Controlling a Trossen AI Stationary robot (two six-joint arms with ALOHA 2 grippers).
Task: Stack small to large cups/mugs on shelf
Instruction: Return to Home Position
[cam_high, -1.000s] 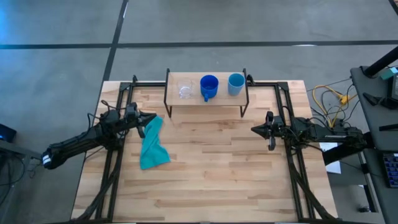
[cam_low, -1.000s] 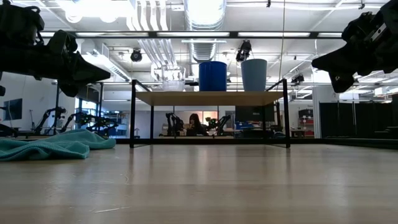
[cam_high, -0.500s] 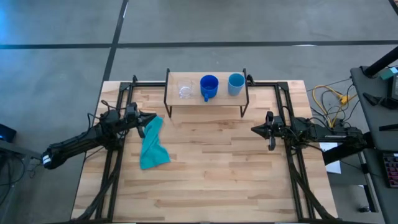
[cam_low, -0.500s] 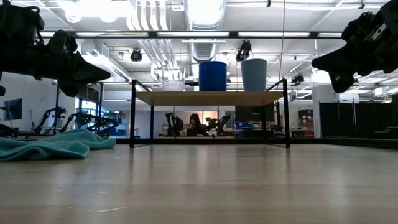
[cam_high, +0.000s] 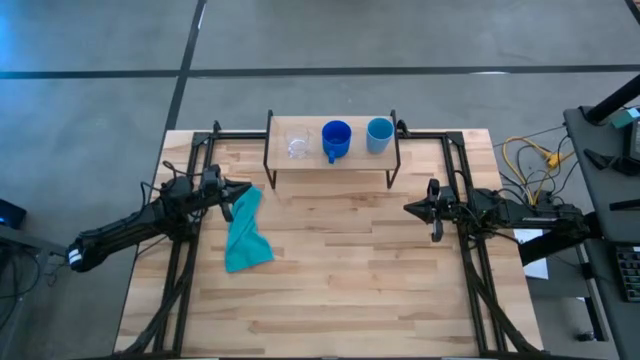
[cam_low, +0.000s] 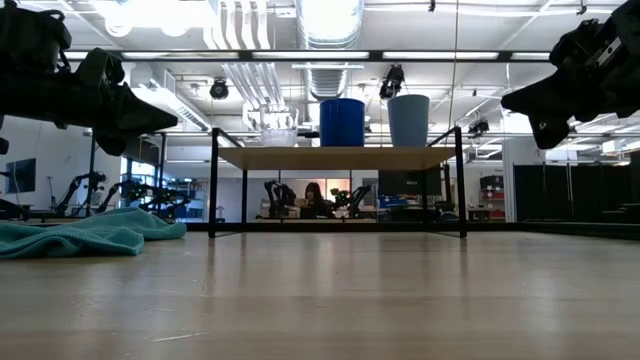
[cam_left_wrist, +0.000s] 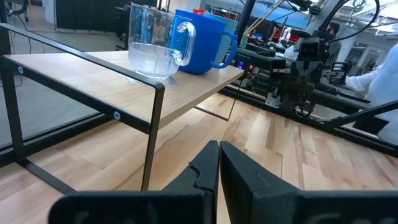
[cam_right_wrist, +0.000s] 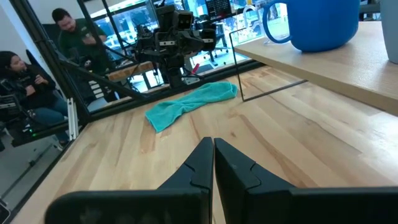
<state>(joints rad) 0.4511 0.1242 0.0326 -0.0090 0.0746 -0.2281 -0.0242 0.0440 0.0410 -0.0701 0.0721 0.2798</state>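
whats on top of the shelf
Glass cup, blue mug, light blue cup, in a row, none covered. Left gripper and right gripper sit off to the sides.

A robotics lab, no question. In the low view, bare ceiling ducts (cam_low: 330, 25) and bright strip lights (cam_low: 150, 12) run overhead. Beyond the table stand more robot rigs (cam_low: 150, 195), with a person (cam_low: 313, 197) seated among them. The right wrist view catches two more people (cam_right_wrist: 78, 31) beside dark metal stands. From above there is a grey concrete floor (cam_high: 400, 40) and a wooden table (cam_high: 350, 290) caged in a black metal frame (cam_high: 180, 285). Yellow cables (cam_high: 530, 160) spill out at three o'clock.
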